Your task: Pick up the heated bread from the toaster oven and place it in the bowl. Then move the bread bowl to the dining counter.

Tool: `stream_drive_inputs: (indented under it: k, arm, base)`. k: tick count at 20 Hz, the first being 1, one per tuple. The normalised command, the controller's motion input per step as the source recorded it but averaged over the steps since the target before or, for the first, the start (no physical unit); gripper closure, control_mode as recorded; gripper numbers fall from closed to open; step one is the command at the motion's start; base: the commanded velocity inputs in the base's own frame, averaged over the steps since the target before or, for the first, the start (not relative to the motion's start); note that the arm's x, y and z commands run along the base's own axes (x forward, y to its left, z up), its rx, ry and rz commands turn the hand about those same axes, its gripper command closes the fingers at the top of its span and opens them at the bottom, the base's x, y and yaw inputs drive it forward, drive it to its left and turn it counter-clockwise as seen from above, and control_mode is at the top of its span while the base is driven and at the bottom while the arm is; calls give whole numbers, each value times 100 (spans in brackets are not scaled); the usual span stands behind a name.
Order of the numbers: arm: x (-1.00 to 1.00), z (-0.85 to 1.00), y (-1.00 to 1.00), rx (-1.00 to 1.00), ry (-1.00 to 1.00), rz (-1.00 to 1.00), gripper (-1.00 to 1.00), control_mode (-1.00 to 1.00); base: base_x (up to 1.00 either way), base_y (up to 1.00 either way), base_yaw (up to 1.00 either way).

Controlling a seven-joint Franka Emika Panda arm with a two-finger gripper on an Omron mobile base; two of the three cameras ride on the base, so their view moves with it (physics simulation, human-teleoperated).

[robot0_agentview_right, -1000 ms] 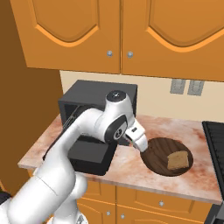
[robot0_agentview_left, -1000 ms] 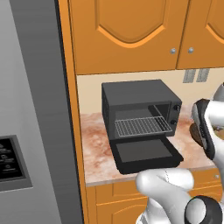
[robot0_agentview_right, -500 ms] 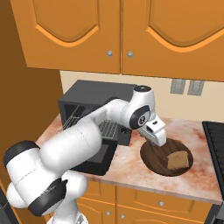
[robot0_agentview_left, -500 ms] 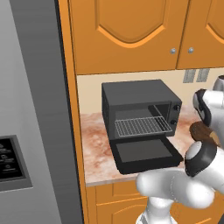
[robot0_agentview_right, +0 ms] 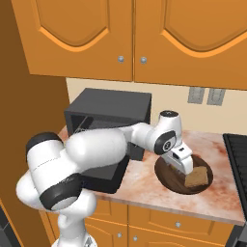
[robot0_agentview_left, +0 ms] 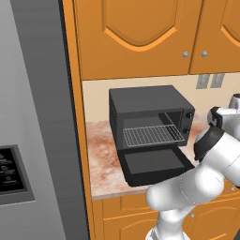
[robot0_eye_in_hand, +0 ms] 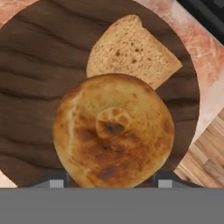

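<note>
While the black toaster oven (robot0_agentview_left: 151,126) sits on the bench (robot0_agentview_left: 101,164) with its door (robot0_agentview_left: 153,164) folded down and its wire rack (robot0_agentview_left: 152,135) bare, the white arm reaches off to the side, over the dark wooden bowl (robot0_agentview_right: 166,171). In the right base view the claw (robot0_agentview_right: 184,165) hangs low over that bowl, which rests on the pink marbled bench just beside the oven. A flat tan slice of bread (robot0_agentview_right: 198,176) lies in the bowl on the side away from the oven. In the hand view the round golden-brown bun (robot0_eye_in_hand: 113,135) sits right between the two dark finger tips, one at each side of it. The bun has a darker spot in its middle. It covers part of the tan slice and much of the bowl's wood beneath it. I cannot tell if the bun is lying in the bowl or is a little above it. The fingers stand wide, about as far apart as the bun is broad, and I cannot tell if they are pressing on it or have let go. Orange cupboard doors (robot0_agentview_right: 144,34) hang on the wall above the oven. A tall grey fridge (robot0_agentview_left: 33,117) stands at the far left of the left base view.
</note>
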Motion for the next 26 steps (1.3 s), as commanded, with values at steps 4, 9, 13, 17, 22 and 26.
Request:
stream_drive_inputs:
  k: [4, 9, 13, 17, 22, 26]
  arm:
    - [47, -32, -28, 0, 0, 0, -100, -100]
    - [60, -31, -15, 0, 0, 0, -100, -100]
    - [22, -10, -1, 0, -5, 0, -100, -100]
    - [-49, 17, 0, 4, -6, -5, -100, -100]
    - [-100, 21, -1, 19, -2, -23, -100, -100]
    - [-51, -8, -7, 23, 0, -17, -100, -100]
  base:
    - [0, 0, 0]
    - [0, 0, 0]
    - [0, 0, 0]
    - [0, 0, 0]
    - [0, 0, 0]
    - [0, 0, 0]
